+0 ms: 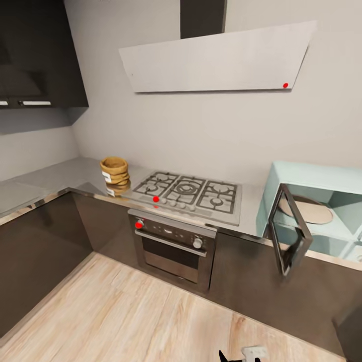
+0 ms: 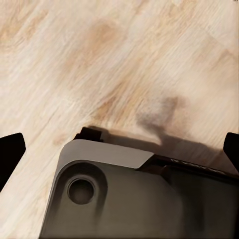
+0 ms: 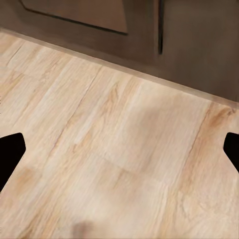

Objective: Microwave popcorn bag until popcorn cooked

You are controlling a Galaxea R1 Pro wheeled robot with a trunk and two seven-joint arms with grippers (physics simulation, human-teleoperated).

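Grippers first: left gripper (image 2: 119, 149) spread wide, dark fingertips (image 2: 11, 149) at opp. edges of left wrist view, holding nothing, above robot base (image 2: 114, 199) & wood floor (image 2: 99, 55). Right gripper (image 3: 119, 149) likewise spread wide, empty, over floor near dark cabinet fronts (image 3: 199, 45). Head view: popcorn bag (image 1: 114, 176) upright on countertop (image 1: 55, 178), just left of gas hob (image 1: 187, 193); white label w/ dark stripes, text unreadable. Microwave (image 1: 322, 211) at right on the counter, door (image 1: 289, 229) swung open, well apart from bag. Built-in oven (image 1: 173, 246) under hob, hood (image 1: 216, 60) above.
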